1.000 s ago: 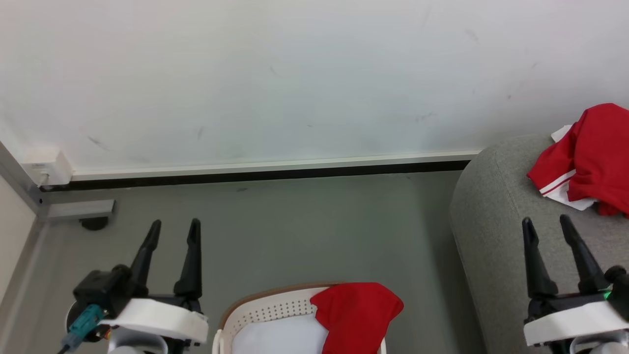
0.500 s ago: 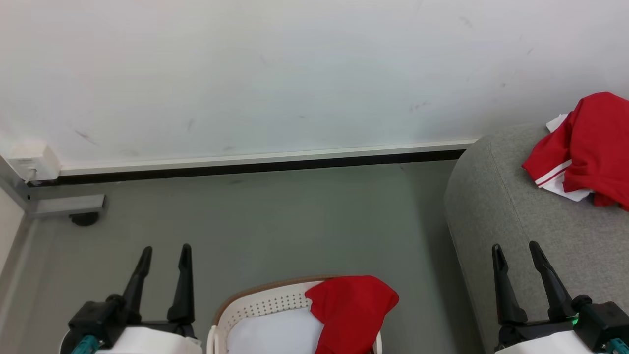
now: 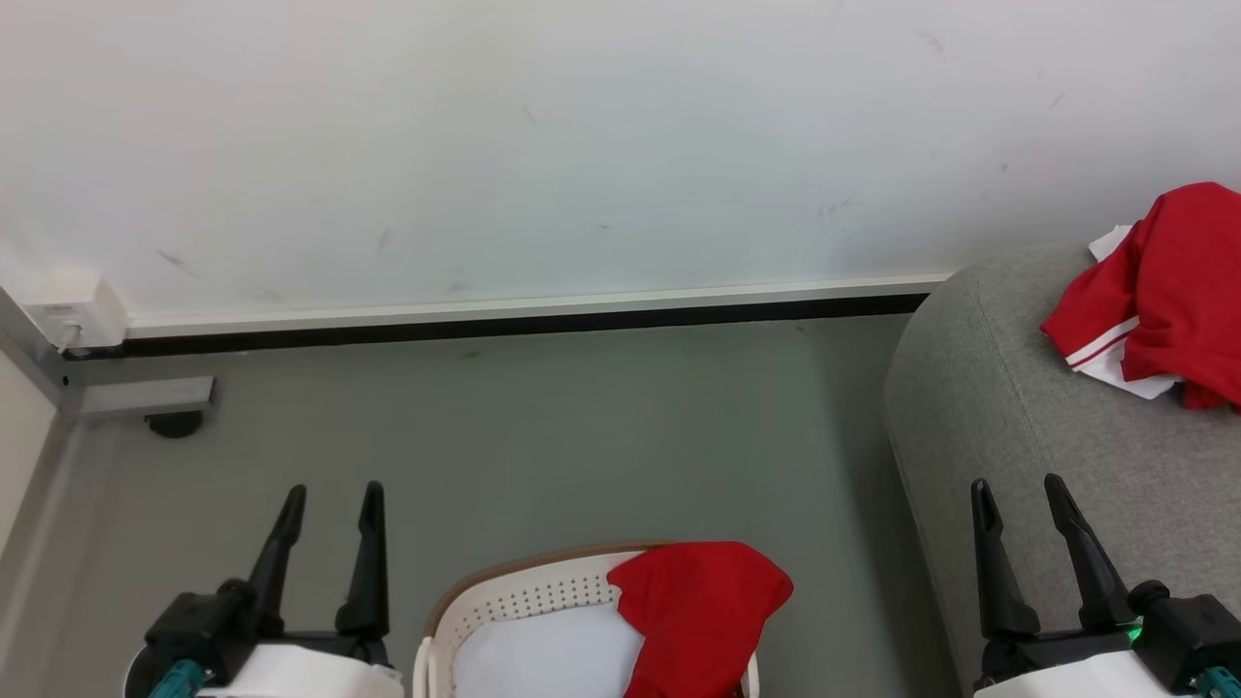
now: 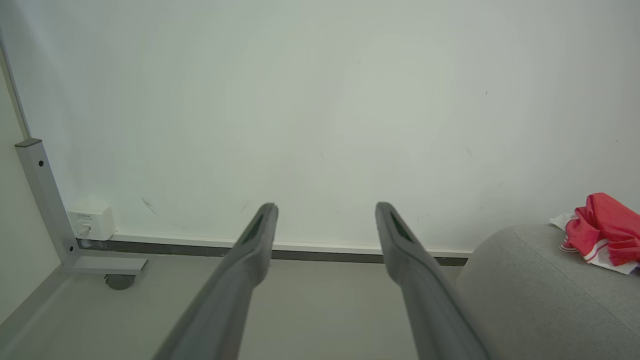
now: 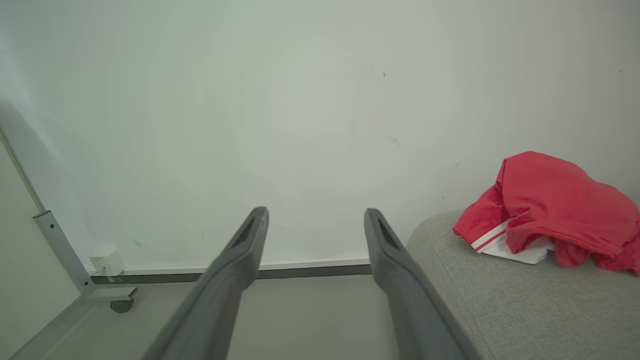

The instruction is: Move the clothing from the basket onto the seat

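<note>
A red garment (image 3: 700,613) hangs over the right rim of the cream basket (image 3: 524,603) at the bottom middle of the head view. Another red garment (image 3: 1168,296) with white stripes and panels lies crumpled on the grey seat (image 3: 1008,427) at the right; it also shows as the garment (image 5: 550,210) on the seat (image 5: 500,300) in the right wrist view and as the garment (image 4: 602,230) in the left wrist view. My left gripper (image 3: 331,492) stands open left of the basket, empty. My right gripper (image 3: 1018,487) is open over the seat's near edge, empty.
A pale blue-white pad (image 3: 543,659) lies inside the basket. A white wall (image 3: 582,145) with a dark baseboard runs behind the grey floor (image 3: 543,427). A wall socket box (image 3: 73,315) and a metal frame foot (image 3: 145,399) with a caster stand at the far left.
Both grippers have dropped lower in the head view since a second ago and have held still over the last half second. The camera shifted slightly. The garments lie as before.
</note>
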